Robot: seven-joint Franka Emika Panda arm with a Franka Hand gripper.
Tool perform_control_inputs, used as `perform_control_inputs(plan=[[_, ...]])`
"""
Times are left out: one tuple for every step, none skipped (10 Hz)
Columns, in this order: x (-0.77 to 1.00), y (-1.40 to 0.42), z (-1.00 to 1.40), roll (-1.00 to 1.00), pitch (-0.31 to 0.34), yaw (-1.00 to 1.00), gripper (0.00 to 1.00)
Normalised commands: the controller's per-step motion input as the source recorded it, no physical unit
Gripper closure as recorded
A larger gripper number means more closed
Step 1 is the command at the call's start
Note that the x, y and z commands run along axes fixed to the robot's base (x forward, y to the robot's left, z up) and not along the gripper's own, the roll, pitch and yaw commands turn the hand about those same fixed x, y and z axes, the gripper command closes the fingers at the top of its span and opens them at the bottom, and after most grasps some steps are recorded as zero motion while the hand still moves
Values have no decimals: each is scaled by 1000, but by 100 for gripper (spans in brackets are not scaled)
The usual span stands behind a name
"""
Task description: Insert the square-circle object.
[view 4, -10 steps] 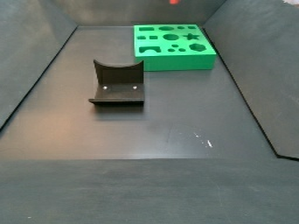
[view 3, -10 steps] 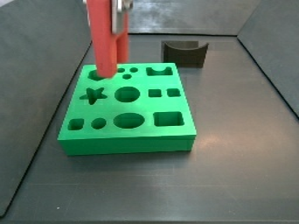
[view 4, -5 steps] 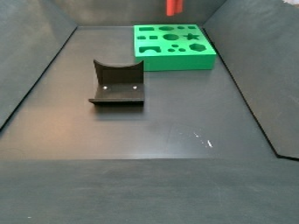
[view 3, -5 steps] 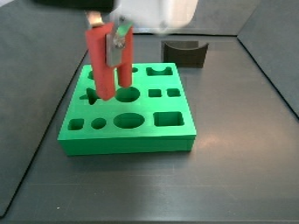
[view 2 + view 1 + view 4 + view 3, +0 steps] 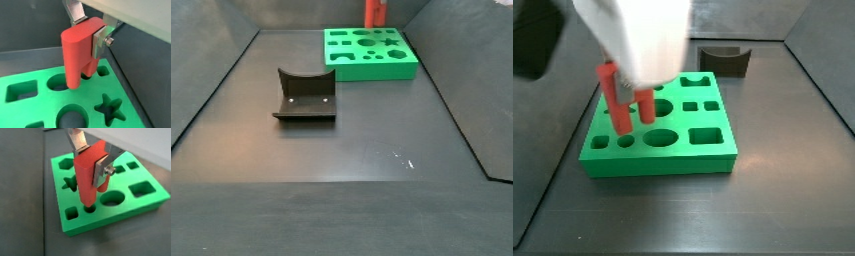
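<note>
My gripper [image 5: 92, 158] is shut on the red square-circle object [image 5: 85, 180], holding it upright by its upper part. The silver fingers [image 5: 100, 39] clamp its two sides in both wrist views, where the peg [image 5: 79, 55] hangs over the green board [image 5: 87, 100]. Its lower end is just above the board's top, over a hole beside the star cutout [image 5: 69, 183]. In a side view the peg [image 5: 611, 100] stands over the board's left half [image 5: 660, 160], with the gripper [image 5: 631, 80] blurred above it. In the far side view only the peg's lower part [image 5: 373, 12] shows above the board [image 5: 372, 70].
The board has several cutouts: round, oval, square, star. The dark fixture with a curved top stands on the floor apart from the board [image 5: 305, 95] and shows behind it in a side view [image 5: 724, 60]. Dark walls enclose the floor.
The gripper has come down with the peg and shifted toward the board's front left. The peg's lower end is now just above the board's top.
</note>
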Motion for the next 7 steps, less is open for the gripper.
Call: perform_control_inputs(plan=[[-406,0,0,-237,-171,-683,100],[-403,0,86,-171,-136,-686,100],[-269,0,83,0,-57,-854,100],[-234,0,3,44,-4,-931,100],[-89,0,-6,0,-3,-1000,100],[0,0,-154,-13,0,-1000,100],[0,0,-283,-109,0,-991,100]])
